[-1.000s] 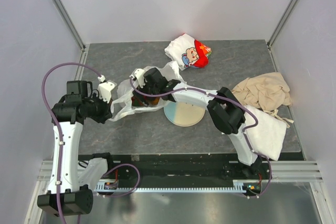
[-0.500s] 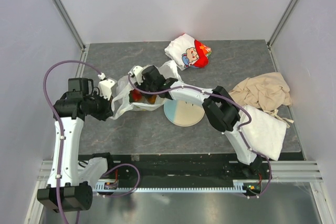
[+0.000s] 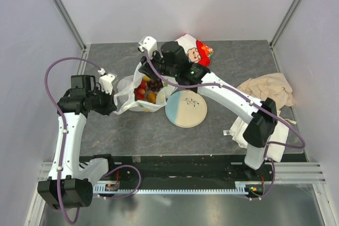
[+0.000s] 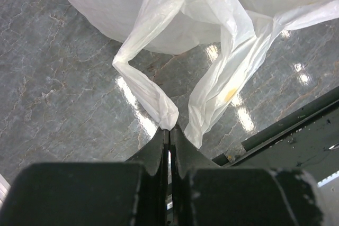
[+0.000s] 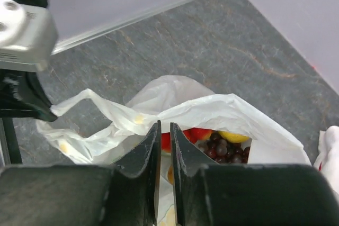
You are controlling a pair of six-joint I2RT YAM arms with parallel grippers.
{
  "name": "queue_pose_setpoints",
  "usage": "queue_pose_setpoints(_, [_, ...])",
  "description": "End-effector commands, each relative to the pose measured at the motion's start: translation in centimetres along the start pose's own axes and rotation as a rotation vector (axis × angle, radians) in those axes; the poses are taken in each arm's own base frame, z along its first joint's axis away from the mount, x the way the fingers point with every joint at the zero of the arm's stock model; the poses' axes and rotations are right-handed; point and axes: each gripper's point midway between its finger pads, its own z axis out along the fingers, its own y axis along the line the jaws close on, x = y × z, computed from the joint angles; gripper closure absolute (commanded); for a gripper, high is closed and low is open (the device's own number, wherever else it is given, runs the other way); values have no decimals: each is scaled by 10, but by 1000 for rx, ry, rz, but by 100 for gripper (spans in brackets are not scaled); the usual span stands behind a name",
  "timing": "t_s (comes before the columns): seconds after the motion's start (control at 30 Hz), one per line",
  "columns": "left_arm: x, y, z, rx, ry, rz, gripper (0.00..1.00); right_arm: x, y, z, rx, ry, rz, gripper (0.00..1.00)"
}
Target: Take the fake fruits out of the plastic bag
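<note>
The grey surface [image 3: 238, 56] carries the plastic bag [image 3: 123, 101], which is held stretched open between both arms. The left claw [image 4: 169, 130] is clamped shut on a loop handle; the right claw [image 5: 165, 130] is closed to a thin slit on the far rim, it seems. The opening step is judged done and no fruit is out. The fake fruits [image 3: 148, 89] lie in the bag just below the right claw. Next, one claw would have to let go and reach in without the mouth collapsing. Well to the right claw's right lie a beige cloth [image 3: 267, 91] and a white towel [image 3: 241, 128]. A plate [image 3: 186, 108] sits near it and a cartoon packet [image 3: 193, 52] just beside it. Only the slack film obstructs.
</note>
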Motion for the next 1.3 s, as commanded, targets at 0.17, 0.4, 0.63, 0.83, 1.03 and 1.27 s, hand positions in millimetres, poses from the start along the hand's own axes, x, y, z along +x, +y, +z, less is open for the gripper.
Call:
queue_pose_setpoints(0.17, [-13, 2, -4, -31, -68, -43, 98, 77, 8, 16, -23, 179, 73, 34])
queue_pose_setpoints(0.4, [15, 5, -20, -89, 7, 114, 98, 121, 4, 65, 8, 228, 91, 34])
queue_pose_setpoints(0.63, [43, 10, -37, -110, 148, 270, 98, 133, 3, 86, 132, 230, 5, 29])
queue_pose_setpoints(0.83, [48, 18, -35, -132, 207, 217, 98, 132, -8, 114, 178, 194, -8, 15])
queue_pose_setpoints(1.03, [43, 17, -23, -116, 180, 146, 98, 169, -2, 144, 154, 231, -19, 13])
queue_pose_setpoints(1.27, [35, 17, -21, -125, 148, 113, 98, 148, -15, 162, 227, 145, -40, 30])
